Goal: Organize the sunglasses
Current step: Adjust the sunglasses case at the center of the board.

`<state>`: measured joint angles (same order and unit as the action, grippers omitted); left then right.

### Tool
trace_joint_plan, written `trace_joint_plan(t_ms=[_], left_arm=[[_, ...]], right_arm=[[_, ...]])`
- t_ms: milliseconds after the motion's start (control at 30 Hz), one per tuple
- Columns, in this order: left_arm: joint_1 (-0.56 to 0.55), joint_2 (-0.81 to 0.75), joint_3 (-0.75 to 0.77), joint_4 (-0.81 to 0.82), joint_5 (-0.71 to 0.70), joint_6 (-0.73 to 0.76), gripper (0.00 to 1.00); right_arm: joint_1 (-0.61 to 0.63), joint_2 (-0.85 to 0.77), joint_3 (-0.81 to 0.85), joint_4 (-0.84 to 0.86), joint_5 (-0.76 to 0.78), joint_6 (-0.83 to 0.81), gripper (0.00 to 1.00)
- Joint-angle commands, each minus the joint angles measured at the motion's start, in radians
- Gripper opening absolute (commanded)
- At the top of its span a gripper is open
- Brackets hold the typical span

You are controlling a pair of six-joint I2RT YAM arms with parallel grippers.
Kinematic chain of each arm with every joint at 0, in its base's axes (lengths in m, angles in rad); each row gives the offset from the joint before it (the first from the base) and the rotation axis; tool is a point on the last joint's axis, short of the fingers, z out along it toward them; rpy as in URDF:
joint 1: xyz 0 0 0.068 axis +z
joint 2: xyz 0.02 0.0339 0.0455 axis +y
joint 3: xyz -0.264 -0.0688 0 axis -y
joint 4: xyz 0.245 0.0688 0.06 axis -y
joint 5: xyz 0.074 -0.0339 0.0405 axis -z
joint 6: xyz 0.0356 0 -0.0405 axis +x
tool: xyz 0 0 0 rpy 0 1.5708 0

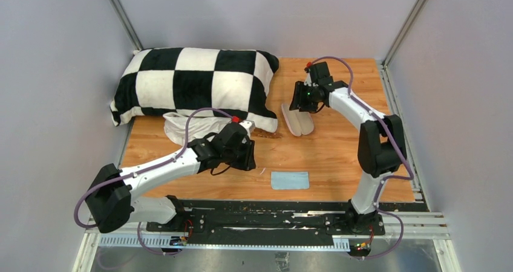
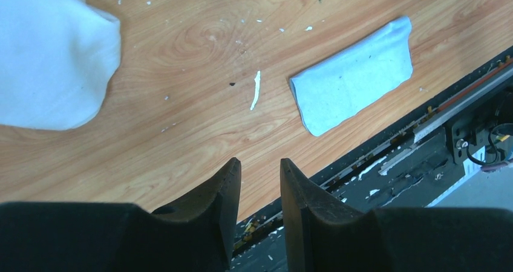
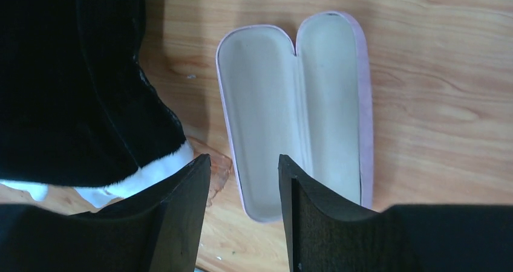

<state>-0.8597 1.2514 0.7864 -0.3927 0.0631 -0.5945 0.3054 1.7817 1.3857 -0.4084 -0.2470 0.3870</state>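
Sunglasses (image 1: pixel 266 133) are lying as a thin dark strip on the wooden table (image 1: pixel 339 157), tight against the near right corner of the black-and-white checkered pillow (image 1: pixel 193 81). Little of their detail is showing from above. In the right wrist view only a brownish, see-through bit of them (image 3: pixel 221 166) is peeking out beside that pillow corner, partly hidden behind one finger (image 3: pixel 187 193).

The right gripper (image 3: pixel 244 158) is hanging over the far end of the open pink case (image 3: pixel 296 115), its 2 fingers standing apart with nothing between them. The sunglasses are sitting just outside that gap, off to the pillow side, between the pillow and the case. The case is lying just beside them with both cream-lined halves facing up.

The left gripper (image 2: pixel 259 163) is hovering above the table near its front edge, well apart from the sunglasses. Its 2 fingers are parted by a narrow gap and are gripping nothing. A light-blue cloth (image 2: pixel 354 72) is lying flat on the wood ahead of it, and a white fabric bundle (image 2: pixel 48 54) is resting off to its other side, against the pillow's near edge.
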Motion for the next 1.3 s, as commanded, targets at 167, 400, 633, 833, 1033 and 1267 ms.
trace_joint_plan(t_ms=[167, 400, 633, 833, 1033, 1267], left_arm=[[0.013, -0.053, 0.0, -0.053, -0.061, 0.012, 0.36], [0.019, -0.056, 0.011, -0.07, -0.04, 0.016, 0.36], [0.024, -0.037, 0.028, -0.071, -0.042, 0.026, 0.36], [0.024, -0.01, 0.04, -0.066, -0.027, 0.039, 0.36], [0.025, 0.004, 0.023, -0.003, 0.035, 0.01, 0.36], [0.025, 0.026, 0.046, -0.024, 0.038, 0.034, 0.36]], right_arm=[[0.025, 0.184, 0.14, -0.042, -0.091, -0.043, 0.46], [0.041, 0.221, 0.138, -0.044, -0.085, -0.038, 0.41], [0.044, 0.211, 0.082, -0.005, -0.13, -0.034, 0.34], [0.044, 0.147, 0.003, 0.043, -0.144, -0.019, 0.34], [0.045, 0.046, -0.101, 0.133, -0.148, 0.018, 0.35], [0.045, 0.055, -0.094, 0.116, -0.188, -0.027, 0.42]])
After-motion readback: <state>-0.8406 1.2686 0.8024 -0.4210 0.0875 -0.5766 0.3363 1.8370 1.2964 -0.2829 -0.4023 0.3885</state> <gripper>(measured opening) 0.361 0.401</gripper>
